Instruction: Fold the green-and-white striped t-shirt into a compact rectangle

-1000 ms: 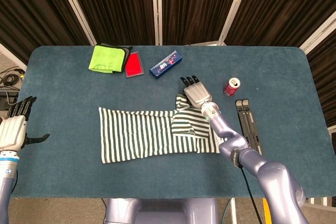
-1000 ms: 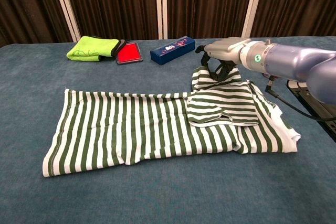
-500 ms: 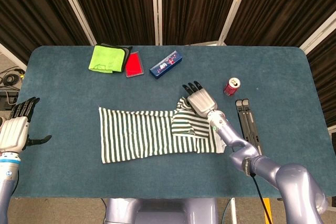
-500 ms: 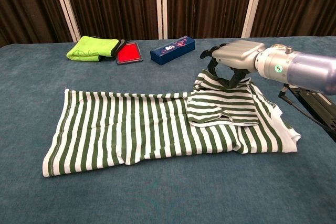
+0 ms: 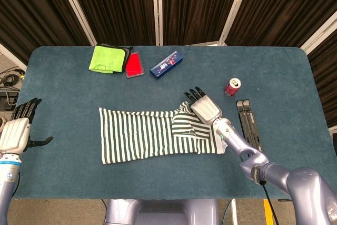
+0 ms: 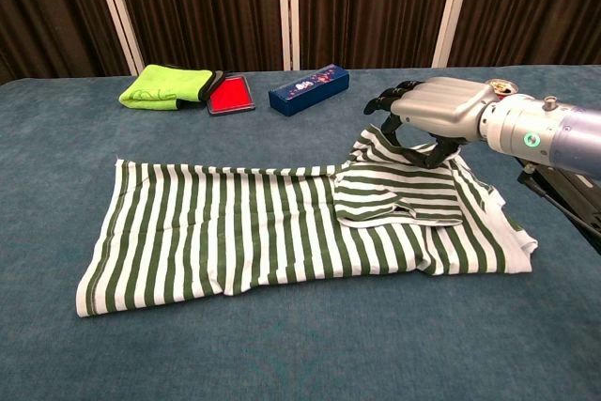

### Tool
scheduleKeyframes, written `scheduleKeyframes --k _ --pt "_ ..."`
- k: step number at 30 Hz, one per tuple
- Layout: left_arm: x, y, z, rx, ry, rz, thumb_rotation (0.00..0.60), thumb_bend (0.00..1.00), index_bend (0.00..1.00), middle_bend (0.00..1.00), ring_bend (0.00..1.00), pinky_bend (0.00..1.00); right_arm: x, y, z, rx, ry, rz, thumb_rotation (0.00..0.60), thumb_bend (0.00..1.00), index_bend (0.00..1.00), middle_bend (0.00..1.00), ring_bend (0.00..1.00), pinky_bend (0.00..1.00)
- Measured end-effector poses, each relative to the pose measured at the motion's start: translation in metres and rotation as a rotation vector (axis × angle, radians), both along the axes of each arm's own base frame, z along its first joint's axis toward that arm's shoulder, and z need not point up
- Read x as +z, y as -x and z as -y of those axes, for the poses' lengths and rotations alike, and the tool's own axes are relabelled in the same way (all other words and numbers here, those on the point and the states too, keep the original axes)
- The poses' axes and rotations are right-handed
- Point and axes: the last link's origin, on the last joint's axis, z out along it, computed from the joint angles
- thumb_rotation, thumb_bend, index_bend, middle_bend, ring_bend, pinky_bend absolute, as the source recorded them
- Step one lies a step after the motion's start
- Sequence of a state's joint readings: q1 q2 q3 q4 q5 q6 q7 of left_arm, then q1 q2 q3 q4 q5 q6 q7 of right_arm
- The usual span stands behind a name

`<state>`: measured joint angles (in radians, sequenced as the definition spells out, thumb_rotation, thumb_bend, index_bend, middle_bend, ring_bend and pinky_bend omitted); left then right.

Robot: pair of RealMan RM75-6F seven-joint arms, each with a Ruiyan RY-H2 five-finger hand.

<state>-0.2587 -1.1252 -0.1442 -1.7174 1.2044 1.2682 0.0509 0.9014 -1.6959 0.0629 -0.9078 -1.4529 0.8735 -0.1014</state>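
The green-and-white striped t-shirt (image 5: 139, 135) (image 6: 235, 227) lies flat across the middle of the table, running left to right. A sleeve flap (image 6: 394, 196) is folded over its right part. My right hand (image 5: 204, 107) (image 6: 434, 112) is palm down at the shirt's far right edge. Its fingers are loosely curved and apart, and they hold the shirt's far edge. My left hand (image 5: 17, 129) shows only in the head view, off the table's left edge. Its fingers are spread and it holds nothing.
Along the far edge lie a lime cloth (image 5: 109, 59) (image 6: 167, 86), a red flat case (image 5: 135, 65) (image 6: 230, 95) and a blue box (image 5: 166, 64) (image 6: 308, 88). A red can (image 5: 232, 87) and a black folded stand (image 5: 250, 125) sit right of the shirt.
My right hand has drawn back to the right and toward me, still at the shirt's far edge where it was touching the cloth. The left hand has barely moved.
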Motion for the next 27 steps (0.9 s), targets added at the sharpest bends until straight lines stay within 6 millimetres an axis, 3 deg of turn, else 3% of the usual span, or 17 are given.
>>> scheduleKeyframes --k 15,27 --pt "-0.002 -0.002 0.001 -0.005 0.008 -0.003 0.600 0.13 0.00 0.00 0.00 0.00 0.003 0.018 -0.032 0.143 0.027 -0.072 0.600 0.47 0.76 0.10 0.00 0.00" --pt "-0.005 -0.003 0.002 -0.009 0.017 -0.004 0.600 0.13 0.00 0.00 0.00 0.00 -0.015 0.010 -0.039 0.153 0.062 -0.114 0.600 0.47 0.76 0.10 0.00 0.00"
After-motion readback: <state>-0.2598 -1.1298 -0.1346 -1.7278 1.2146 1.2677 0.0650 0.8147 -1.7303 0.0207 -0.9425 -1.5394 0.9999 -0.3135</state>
